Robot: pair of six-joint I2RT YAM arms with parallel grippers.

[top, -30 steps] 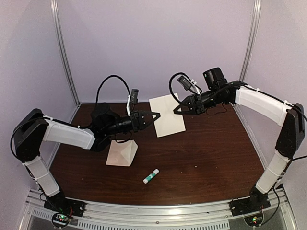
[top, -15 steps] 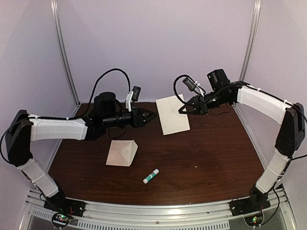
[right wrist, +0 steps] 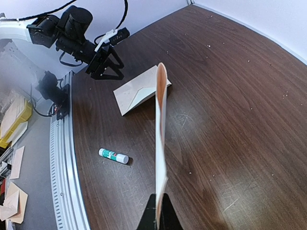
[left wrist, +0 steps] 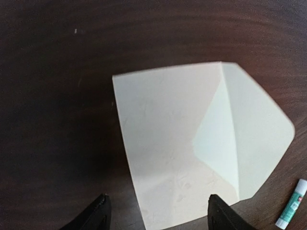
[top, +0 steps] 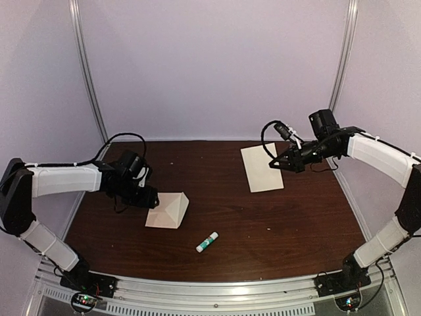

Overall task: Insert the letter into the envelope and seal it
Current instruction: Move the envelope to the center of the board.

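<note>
Top external view suggests an early stage: the right tool (top: 274,164) pinches the letter (top: 260,172) at centre right, well apart from the envelope (top: 168,210) on the table (top: 289,224) at lower left beside the spread left tool (top: 150,199), so insertion and sealing are not yet done.

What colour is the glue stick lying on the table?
The glue stick is white with a green label; the right wrist view shows it best.

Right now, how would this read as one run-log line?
left claw: open, by envelope | right claw: shut on letter | glue stick: lying on table | letter: not yet inserted
</note>
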